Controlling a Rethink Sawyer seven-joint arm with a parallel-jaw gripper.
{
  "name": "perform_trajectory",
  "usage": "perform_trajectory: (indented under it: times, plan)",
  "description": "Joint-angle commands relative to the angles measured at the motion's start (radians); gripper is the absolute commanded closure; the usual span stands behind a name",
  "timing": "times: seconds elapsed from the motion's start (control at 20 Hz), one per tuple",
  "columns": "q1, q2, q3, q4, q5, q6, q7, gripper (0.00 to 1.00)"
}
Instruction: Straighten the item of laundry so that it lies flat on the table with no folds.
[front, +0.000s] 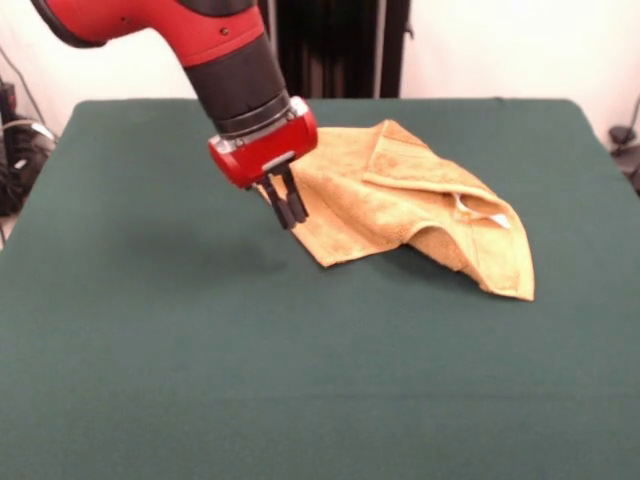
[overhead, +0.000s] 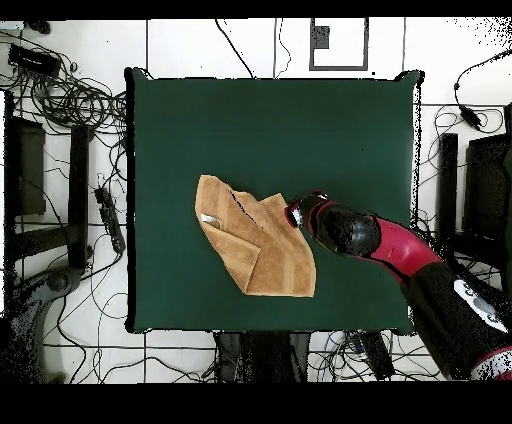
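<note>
The orange-tan towel (front: 400, 200) lies crumpled on the green table (front: 200, 380), right of the middle. One side is folded over on itself and a hump stands up near its white tag (front: 497, 220). My gripper (front: 285, 208) is at the towel's left edge, tilted, low over the table. Its two dark fingers stand close together above that edge. In the overhead view the towel (overhead: 255, 245) shows as a folded shape with the gripper (overhead: 296, 213) at its right corner.
The table's cloth (overhead: 270, 130) stretches wide on all sides of the towel. Cables and stands (overhead: 60, 100) lie on the floor beyond the table's edges. My arm (overhead: 400, 250) reaches in from the lower right of the overhead view.
</note>
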Motion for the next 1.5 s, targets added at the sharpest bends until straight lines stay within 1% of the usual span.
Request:
perform_trajectory:
  times: [0.05,0.55,0.9,1.05,1.25,1.5]
  plan:
    - [0.055,0.081,0.057,0.026,-0.047,0.120,0.000,1.00]
    - [0.060,0.106,0.036,0.010,-0.073,0.146,-0.010,1.00]
    - [0.045,0.140,0.042,0.000,-0.106,0.111,-0.011,1.00]
    - [0.015,0.183,0.055,-0.010,-0.133,0.077,-0.031,1.00]
    - [0.002,0.242,0.050,-0.043,-0.176,0.036,-0.042,1.00]
    - [-0.019,0.292,0.064,-0.071,-0.216,0.001,-0.051,1.00]
